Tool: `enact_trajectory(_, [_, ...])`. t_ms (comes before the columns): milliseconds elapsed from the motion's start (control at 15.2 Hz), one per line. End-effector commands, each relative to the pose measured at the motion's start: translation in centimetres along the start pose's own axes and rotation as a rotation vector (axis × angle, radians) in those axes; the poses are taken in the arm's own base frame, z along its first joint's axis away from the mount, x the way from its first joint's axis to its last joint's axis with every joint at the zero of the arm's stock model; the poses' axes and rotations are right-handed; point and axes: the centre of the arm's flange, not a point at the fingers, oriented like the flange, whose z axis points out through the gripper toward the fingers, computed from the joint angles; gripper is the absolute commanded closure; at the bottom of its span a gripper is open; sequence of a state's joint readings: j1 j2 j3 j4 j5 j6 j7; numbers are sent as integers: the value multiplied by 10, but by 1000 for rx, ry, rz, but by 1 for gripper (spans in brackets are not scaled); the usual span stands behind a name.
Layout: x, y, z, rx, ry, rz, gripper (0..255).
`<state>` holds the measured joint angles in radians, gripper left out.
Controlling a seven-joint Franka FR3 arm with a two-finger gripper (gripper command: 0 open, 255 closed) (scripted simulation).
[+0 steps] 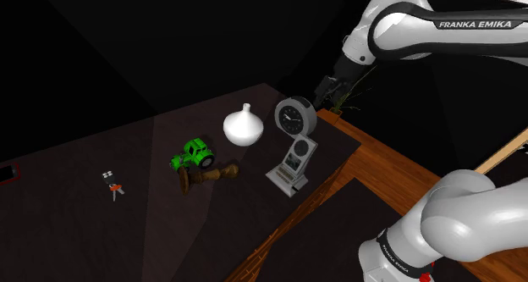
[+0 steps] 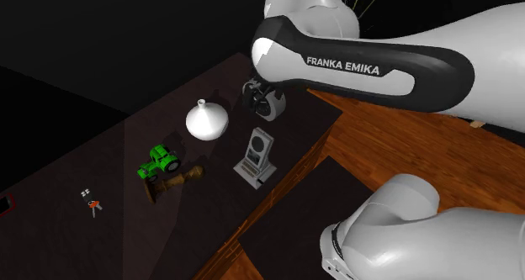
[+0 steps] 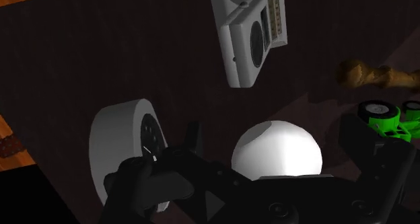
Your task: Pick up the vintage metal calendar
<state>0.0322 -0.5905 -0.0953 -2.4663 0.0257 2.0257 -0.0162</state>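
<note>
Item: white Franka arm, one; in the shoulder view it rises from the stand at lower right, bends at a bulky elbow, then runs its lettered link across the upper right and slopes down to the left toward the far side of the dark surface (image 1: 161, 225).
Gripper (image 1: 326, 90): black, angled downward just behind and above the round grey clock (image 1: 294, 118); fingers (image 3: 373, 152) spread apart with nothing between them; in the wrist view the clock lies close beside one finger, and whether they touch cannot be told.
Calendar (image 1: 290, 163): grey upright plate on a stepped base, with a round dial and small windows; stands on the dark surface near its border with the brown wooden surface (image 1: 381, 166), in front of the clock in the shoulder view; apart from the gripper, not held.
Other pieces on the dark surface: white bulb-shaped vase (image 1: 244, 126), just to the shoulder view's left of the clock; green toy tractor (image 1: 193, 153); brown turned wooden piece (image 1: 207, 175) lying on its side between tractor and calendar; small bunch of keys (image 1: 112, 183), well apart to the shoulder view's left.
</note>
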Motion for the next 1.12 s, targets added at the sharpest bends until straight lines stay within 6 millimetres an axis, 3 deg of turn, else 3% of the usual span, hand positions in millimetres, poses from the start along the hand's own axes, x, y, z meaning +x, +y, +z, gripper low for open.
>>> enact_trajectory(0, [4,4,27,18,-17,-13,0])
enact_trajectory(528, [30,12,133,87,-93,-62,0])
enact_trajectory(1056, [25,15,176,90,-96,-64,0])
